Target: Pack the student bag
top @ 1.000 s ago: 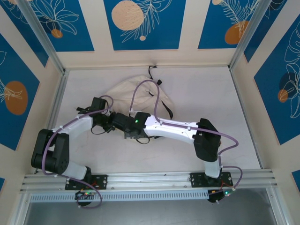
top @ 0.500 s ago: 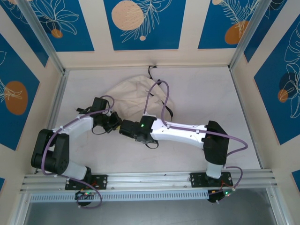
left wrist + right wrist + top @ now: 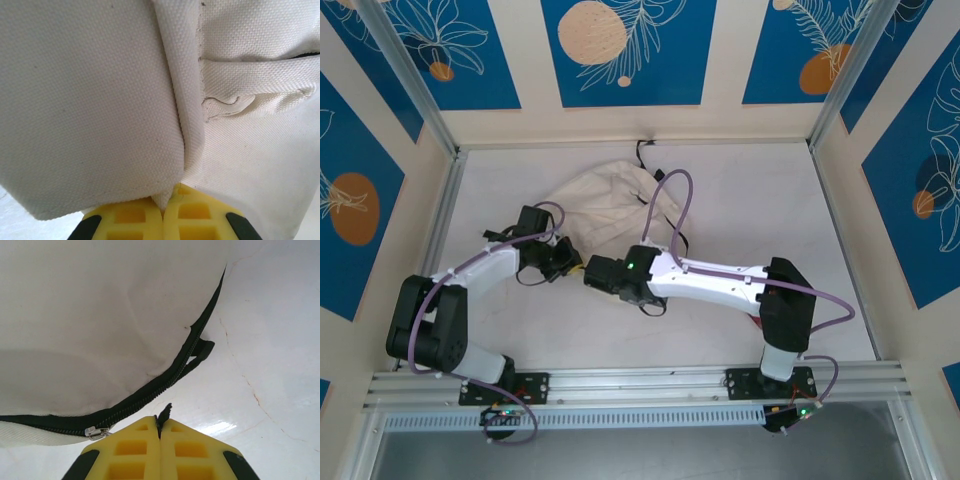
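Your cream canvas student bag [image 3: 602, 195] slumped upper centre of frame, black zipper [image 3: 150, 396] along its edge, left gripper [image 3: 163, 212] clamped on a canvas fold [image 3: 172, 115], right gripper [image 3: 160, 429] pinching a black tab [image 3: 165, 411].

1. No legible text, label, brand, number or sign was found in the top or wrist views.
2. Student bag [image 3: 605, 200]: the cream canvas is seen close up in both wrist views and the black zipper in the right one, and no lettering or tag print can be read on them.
3. Wall panels [image 3: 620, 50]: only white leaf outlines and orange circles on blue are noted. This is decoration, with no characters.
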Tool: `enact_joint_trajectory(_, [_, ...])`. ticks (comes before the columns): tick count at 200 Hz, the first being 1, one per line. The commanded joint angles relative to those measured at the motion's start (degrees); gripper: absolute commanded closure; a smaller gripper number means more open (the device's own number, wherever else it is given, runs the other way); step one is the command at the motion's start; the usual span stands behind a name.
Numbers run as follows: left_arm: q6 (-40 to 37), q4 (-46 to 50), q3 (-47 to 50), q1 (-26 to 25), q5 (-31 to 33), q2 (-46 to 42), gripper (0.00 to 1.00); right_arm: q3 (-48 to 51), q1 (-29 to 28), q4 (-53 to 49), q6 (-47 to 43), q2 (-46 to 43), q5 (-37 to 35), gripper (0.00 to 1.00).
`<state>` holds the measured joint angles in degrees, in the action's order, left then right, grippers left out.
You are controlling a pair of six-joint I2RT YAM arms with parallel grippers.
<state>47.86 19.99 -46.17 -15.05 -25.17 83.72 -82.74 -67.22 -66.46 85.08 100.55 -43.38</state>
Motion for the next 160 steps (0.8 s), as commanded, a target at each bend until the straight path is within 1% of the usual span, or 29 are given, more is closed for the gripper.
enact_joint_trajectory(1, [-1.6, 0.0, -1.7, 1.4, 8.6, -0.4, 1.00, 1.8, 1.3, -11.4, -0.3, -3.2, -3.3, 1.00])
enact_joint_trajectory(14, [-1.9, -0.1, -1.9, 1.5, 7.9, -0.4, 1.00, 2.8, 1.7, -3.8, -7.6, -4.4, -1.7, 1.00])
enact_joint_trajectory(24, [-1.8, -0.3, -2.0, 1.6, 7.1, -0.6, 1.00, 4.0, 2.1, 4.9, -16.5, -5.3, 1.9, 1.00])
enact_joint_trajectory(32, [-1.8, -0.3, -2.2, 1.6, 6.4, -0.9, 0.95, 4.8, 2.4, 10.2, -20.6, -5.9, 4.8, 1.00])
enact_joint_trajectory(49, [-1.7, 0.3, -2.4, 1.7, 5.1, -1.9, 0.80, 5.6, 3.5, 20.2, -26.3, -6.2, 11.5, 1.00])
enact_joint_trajectory(65, [-1.4, 1.0, -1.9, 1.8, 4.4, -3.7, 0.66, 5.7, 4.5, 28.0, -28.7, -5.7, 16.5, 1.00])
enact_joint_trajectory(74, [-1.3, 1.9, -1.5, 1.8, 4.4, -4.9, 0.59, 5.8, 5.2, 32.2, -29.7, -5.1, 19.7, 1.00])
enact_joint_trajectory(95, [-0.8, 3.6, 0.0, 1.8, 4.0, -7.7, 0.50, 5.0, 6.4, 38.4, -31.0, -2.9, 25.7, 1.00])
enact_joint_trajectory(111, [0.6, 3.5, 1.9, 1.8, 2.3, -9.7, 0.46, 4.0, 6.7, 40.6, -31.4, -1.5, 28.3, 1.00])
enact_joint_trajectory(125, [2.4, 2.0, 3.7, 1.9, -0.7, -10.7, 0.41, 4.0, 6.9, 42.6, -31.6, -1.0, 30.2, 1.00])
enact_joint_trajectory(139, [4.2, 0.1, 4.9, 1.8, -3.6, -11.0, 0.40, 4.5, 7.3, 44.4, -31.3, -0.9, 32.3, 1.00])
enact_joint_trajectory(160, [6.1, -1.1, 5.9, 1.7, -5.6, -11.1, 0.39, 5.9, 7.6, 46.4, -30.5, -1.4, 34.0, 1.00])
